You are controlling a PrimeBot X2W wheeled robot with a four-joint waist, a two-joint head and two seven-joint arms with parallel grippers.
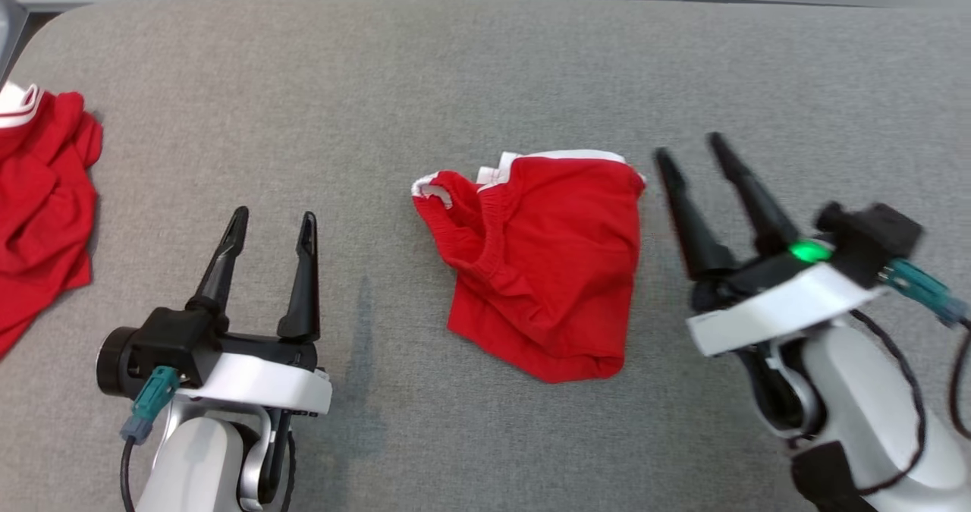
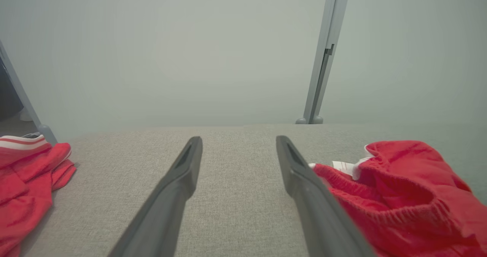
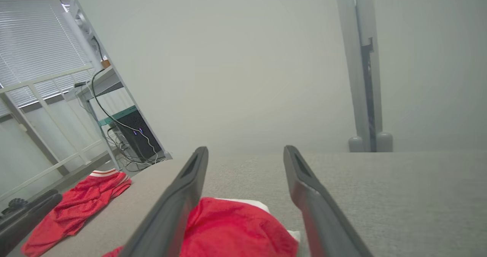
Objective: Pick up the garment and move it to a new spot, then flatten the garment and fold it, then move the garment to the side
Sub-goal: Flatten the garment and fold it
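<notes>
Right claw (image 1: pixel 686 145) spread beside garment (image 1: pixel 546 269) edge — left claw (image 1: pixel 274 215) spread, farther off.

Your head cam looks down on the table (image 1: pixel 455 57); both wrist cams skim low toward what's probably a wall (image 2: pixel 190 59), sharing the garment (image 1: pixel 546 269).

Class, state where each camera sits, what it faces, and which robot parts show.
Head view: from the head, down at red white-trimmed cloth shorts on the grey fabric table; left gripper and right gripper show.
Left wrist view: along its fingers, towards the pale wall.
Right wrist view: likewise, along its fingers.
Shared: all three show the shorts.
</notes>
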